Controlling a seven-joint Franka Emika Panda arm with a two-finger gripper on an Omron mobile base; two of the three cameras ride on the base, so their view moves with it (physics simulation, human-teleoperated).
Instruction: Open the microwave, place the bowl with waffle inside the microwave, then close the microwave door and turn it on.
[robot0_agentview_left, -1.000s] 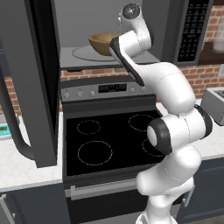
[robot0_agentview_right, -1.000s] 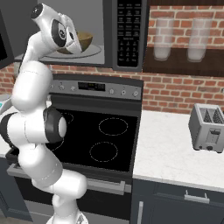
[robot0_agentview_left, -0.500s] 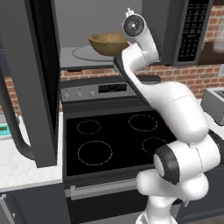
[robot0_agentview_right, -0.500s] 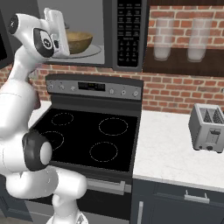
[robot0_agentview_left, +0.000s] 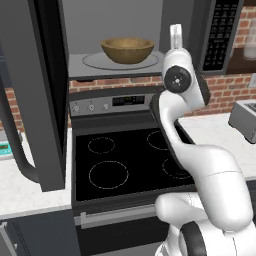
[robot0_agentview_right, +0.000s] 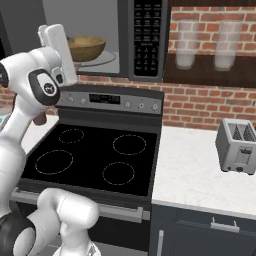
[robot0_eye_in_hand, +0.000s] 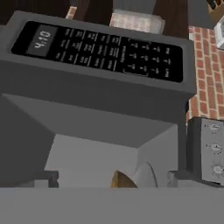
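Note:
The microwave (robot0_agentview_left: 115, 30) stands open above the stove, and its door (robot0_agentview_left: 45, 100) is swung out to the left with the curved handle (robot0_agentview_left: 20, 155) low on it. The brown bowl (robot0_agentview_left: 127, 50) sits on the round turntable (robot0_agentview_left: 100, 62) inside; the waffle is hidden behind the bowl's wall. My gripper (robot0_agentview_left: 175, 30) points forward just in front of the cavity's right side, to the right of the bowl and apart from it, holding nothing. From the other side the gripper (robot0_agentview_right: 54, 35) stands in front of the bowl (robot0_agentview_right: 87, 47). The hand view shows the keypad (robot0_eye_in_hand: 100, 48) and a sliver of bowl (robot0_eye_in_hand: 122, 180).
A black stove (robot0_agentview_left: 125, 160) with several burner rings lies below. The white counter (robot0_agentview_right: 200, 175) to its right carries a toaster (robot0_agentview_right: 239, 145). Two glass jars (robot0_agentview_right: 186, 45) stand on a shelf against the brick wall. The open door juts out over the stove's left edge.
My hand has pulled back from the bowl and shifted right, out of the cavity, while the arm swung round. The bowl stays on the turntable.

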